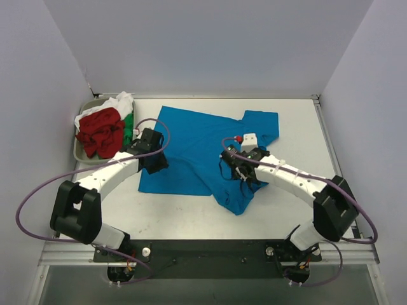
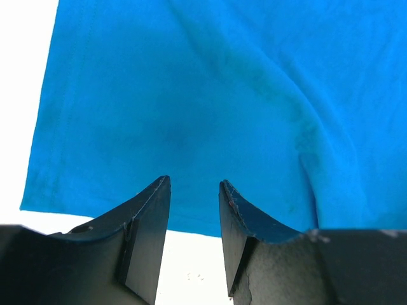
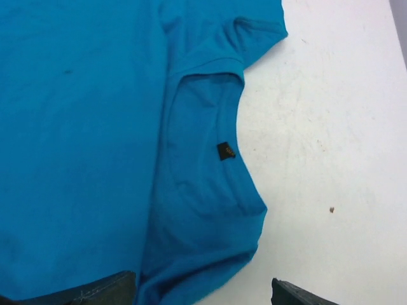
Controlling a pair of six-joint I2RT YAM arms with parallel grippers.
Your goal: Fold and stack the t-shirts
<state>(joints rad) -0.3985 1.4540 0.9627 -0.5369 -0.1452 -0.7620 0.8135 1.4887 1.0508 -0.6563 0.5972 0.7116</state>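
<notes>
Top external: blue t-shirt spread flat

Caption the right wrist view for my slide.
Blue t-shirt lying on the white table, neckline and black tag showing.

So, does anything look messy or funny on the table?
Yes. The blue t-shirt lies crooked and wrinkled instead of flat and straight. The red, white and green shirts sit in a crumpled heap, spilling over the rim of the grey tray at the back left.
</notes>
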